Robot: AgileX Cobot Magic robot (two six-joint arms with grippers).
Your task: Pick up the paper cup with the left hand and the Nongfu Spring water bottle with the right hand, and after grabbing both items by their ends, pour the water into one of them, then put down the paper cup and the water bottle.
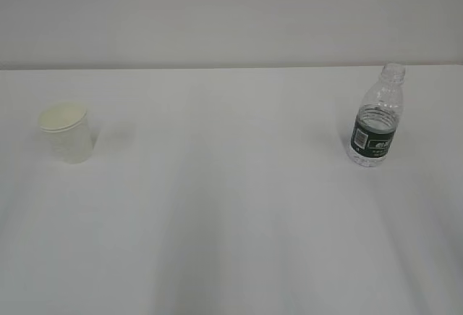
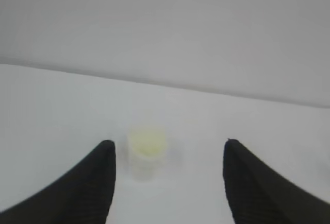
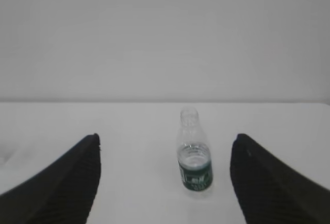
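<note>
We see the paper cup (image 1: 66, 133) upright at the table's (image 1: 231, 242) left and the Nongfu Spring water bottle (image 1: 376, 118) (uncapped) upright at its right, well apart. The left hand (image 2: 167, 154) and the right hand (image 3: 165, 149) both stand open, each holding nothing, facing its object from a distance.

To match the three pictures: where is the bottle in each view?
Exterior view: the bottle stands upright at the right, near the table's far edge.
Left wrist view: not in it.
Right wrist view: lower centre, between the open right gripper fingers, still far off.
Shared landmark: the table's far edge against the wall.
</note>
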